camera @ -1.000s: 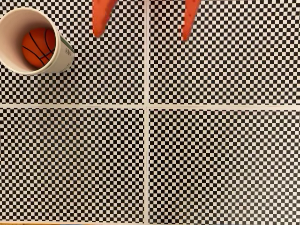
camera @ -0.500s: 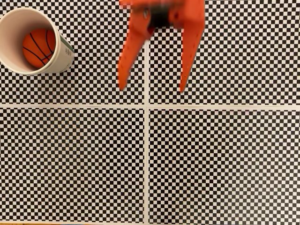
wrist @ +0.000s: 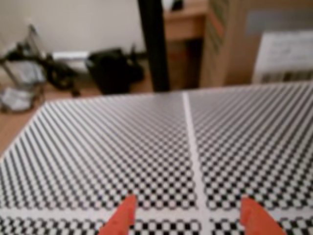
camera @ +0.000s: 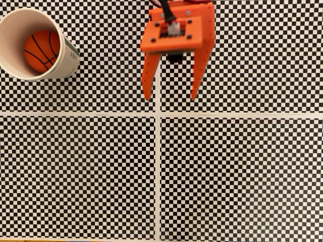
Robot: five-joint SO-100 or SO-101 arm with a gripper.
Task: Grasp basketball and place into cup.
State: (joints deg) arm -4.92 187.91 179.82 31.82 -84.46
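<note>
Two orange fingers spreading wide on the gripper (camera: 170, 97), nothing between them, so released and carrying nothing. Hanging over the checkered mat (camera: 237, 171) near the top centre of the fixed view, tips straddling the white vertical stripe just above the cross stripe. Showing the same in the wrist view: gripper (wrist: 190, 215) tips poking in from the bottom edge, apart, bare mat between and ahead. Sitting well to the left, in the top-left corner of the fixed view: cup (camera: 65, 53), upright, mouth facing the camera. Resting inside it, on the bottom: ball (camera: 41, 50). Judging from this: grasp and drop both done, task looking complete. Remaining, at most: parking the arm clear of the mat.
</note>
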